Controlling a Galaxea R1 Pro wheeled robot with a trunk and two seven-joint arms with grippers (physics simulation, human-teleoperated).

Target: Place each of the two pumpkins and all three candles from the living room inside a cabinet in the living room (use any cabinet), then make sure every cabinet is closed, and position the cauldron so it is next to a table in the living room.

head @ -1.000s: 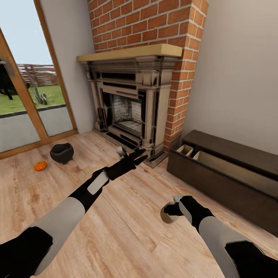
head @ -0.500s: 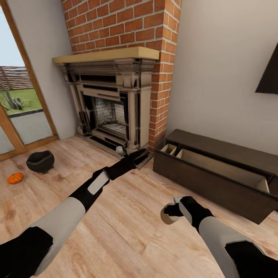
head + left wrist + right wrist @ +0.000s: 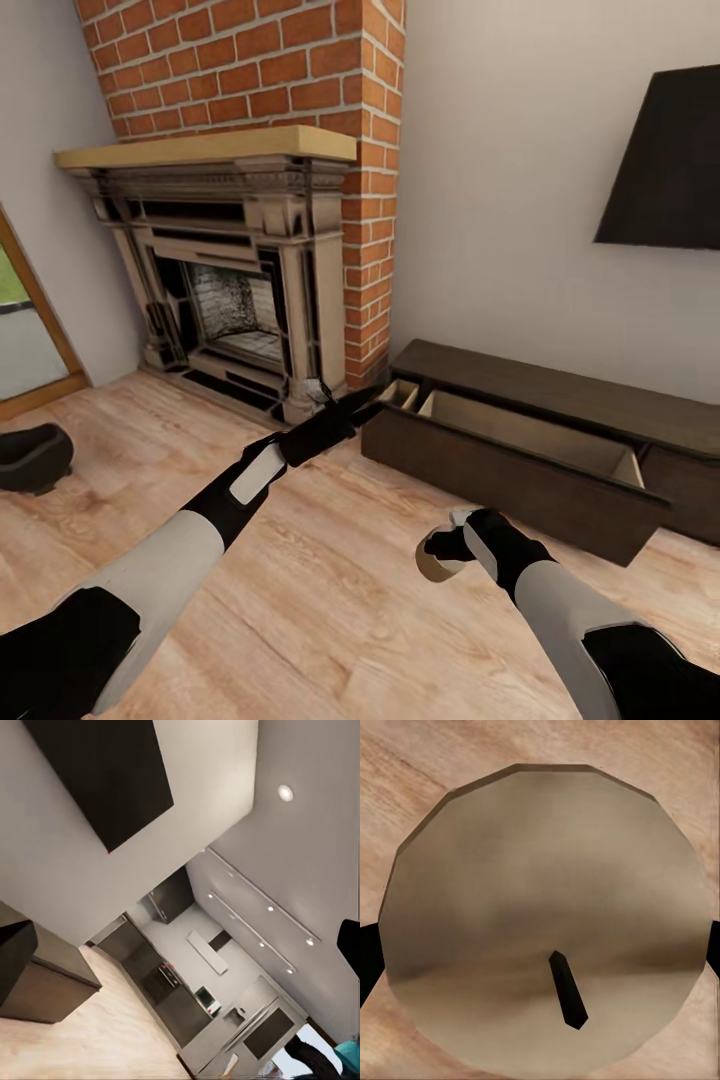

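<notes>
Gripping a candle (image 3: pixel 544 919), wick plain up close, right gripper (image 3: pixel 440 555); left gripper (image 3: pixel 350 405) open.

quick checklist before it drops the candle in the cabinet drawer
1. Candle in the right tool: ok, black fingers at both its sides in the right wrist view.
2. Cabinet drawer open: ok, pale inside shows.
3. Right tool over the drawer: not ok, over bare floor.
4. Left tool empty: ok, nothing between its fingers.
5. Cauldron out of the way: ok, far on the left.
</notes>
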